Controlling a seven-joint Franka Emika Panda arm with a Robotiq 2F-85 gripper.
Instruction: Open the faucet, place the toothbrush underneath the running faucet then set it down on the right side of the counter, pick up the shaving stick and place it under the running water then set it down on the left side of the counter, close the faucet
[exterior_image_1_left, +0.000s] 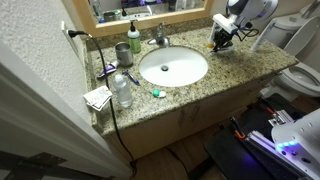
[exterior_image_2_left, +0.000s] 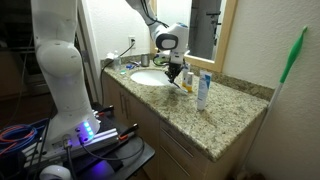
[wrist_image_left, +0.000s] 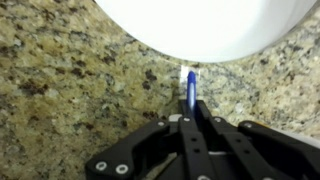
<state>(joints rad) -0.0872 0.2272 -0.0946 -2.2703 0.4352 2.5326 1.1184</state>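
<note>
Granite worktop (wrist_image_left: 60, 80) right by the white basin (wrist_image_left: 200, 25), end effector (wrist_image_left: 190, 112) pinching the blue toothbrush (wrist_image_left: 191, 88) by its handle just off the rim; it looks light, stiff and kinda slick, so I'd grip mid-handle.

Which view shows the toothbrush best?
Wrist view: the blue toothbrush sits gripped in the hand, tip toward the basin rim. In exterior view 1 it is too small to make out at the hand.
</note>
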